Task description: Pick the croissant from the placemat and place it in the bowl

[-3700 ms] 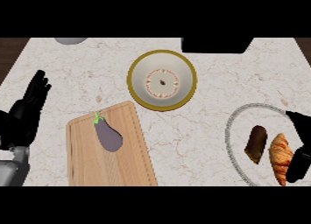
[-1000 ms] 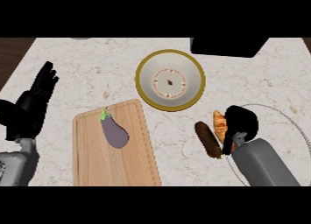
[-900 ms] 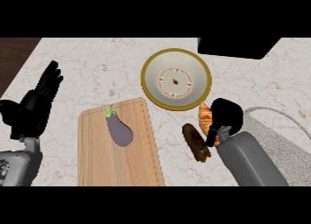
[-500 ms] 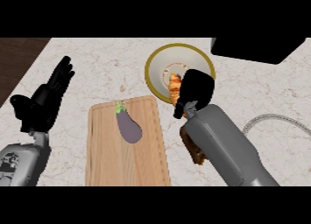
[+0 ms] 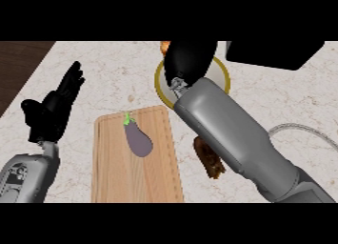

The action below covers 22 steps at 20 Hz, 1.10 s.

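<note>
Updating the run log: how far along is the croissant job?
Done: croissant is off the placemat, held by the right hand. In hand: that hand hangs over the bowl. To do: lower and release; croissant isn't in the bowl yet. Left hand rests open at the left.

Kitchen: pale marble-look surface (image 5: pixel 291 102), wooden cutting board (image 5: pixel 136 178) with an eggplant (image 5: pixel 138 141) on it, yellow-rimmed bowl (image 5: pixel 225 76) behind it, brown baked item (image 5: pixel 206 158) beside the board, dark wood (image 5: pixel 13 71) at the far-left corner
</note>
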Motion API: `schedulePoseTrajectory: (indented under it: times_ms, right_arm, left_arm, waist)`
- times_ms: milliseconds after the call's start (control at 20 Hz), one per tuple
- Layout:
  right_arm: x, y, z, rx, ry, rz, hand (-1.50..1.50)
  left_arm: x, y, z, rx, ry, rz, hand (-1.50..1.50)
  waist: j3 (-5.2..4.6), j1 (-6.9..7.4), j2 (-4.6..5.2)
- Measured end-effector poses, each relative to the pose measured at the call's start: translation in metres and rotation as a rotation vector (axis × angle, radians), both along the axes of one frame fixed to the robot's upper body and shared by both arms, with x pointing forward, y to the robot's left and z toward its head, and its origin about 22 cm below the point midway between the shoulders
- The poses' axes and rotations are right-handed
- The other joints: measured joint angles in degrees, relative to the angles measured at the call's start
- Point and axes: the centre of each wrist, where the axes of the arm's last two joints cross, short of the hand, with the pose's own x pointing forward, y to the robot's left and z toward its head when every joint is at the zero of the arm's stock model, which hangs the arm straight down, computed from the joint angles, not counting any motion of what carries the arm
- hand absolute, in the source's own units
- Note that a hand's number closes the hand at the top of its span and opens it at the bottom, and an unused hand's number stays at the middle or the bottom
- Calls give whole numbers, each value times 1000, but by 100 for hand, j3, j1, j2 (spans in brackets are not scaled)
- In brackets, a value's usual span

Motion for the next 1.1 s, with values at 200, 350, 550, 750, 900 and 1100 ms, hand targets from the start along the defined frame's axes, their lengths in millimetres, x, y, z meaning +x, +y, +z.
schedulePoseTrajectory:
  times_ms: [200, 350, 550, 750, 900, 1100]
  right_arm:
    - [4, 11, 25, -7, -98, -25, 150]
    - [9, 13, 32, 0, -129, -49, 150]
    - [15, 11, 33, 27, -147, -62, 150]
    - [24, 2, 24, 70, -149, -74, 150]
    - [31, -7, 12, 101, -152, -84, 150]
    - [40, -21, -13, 122, -145, -99, 150]
  left_arm:
    - [3, 0, 2, 4, -2, 10, 0]
    - [1, 5, -1, 3, -1, 22, 0]
    - [1, 9, -1, 0, 0, 40, 0]
    - [0, 14, -2, 0, -5, 56, 0]
    - [-2, 21, -1, 3, -7, 71, 0]
    - [-6, 25, -8, 3, -9, 93, 0]
  waist:
    - [0, -82, -6]
    - [2, -134, -3]
    - [11, -255, 3]
    - [18, -356, 18]
    - [23, -443, 20]
    - [25, -529, 23]
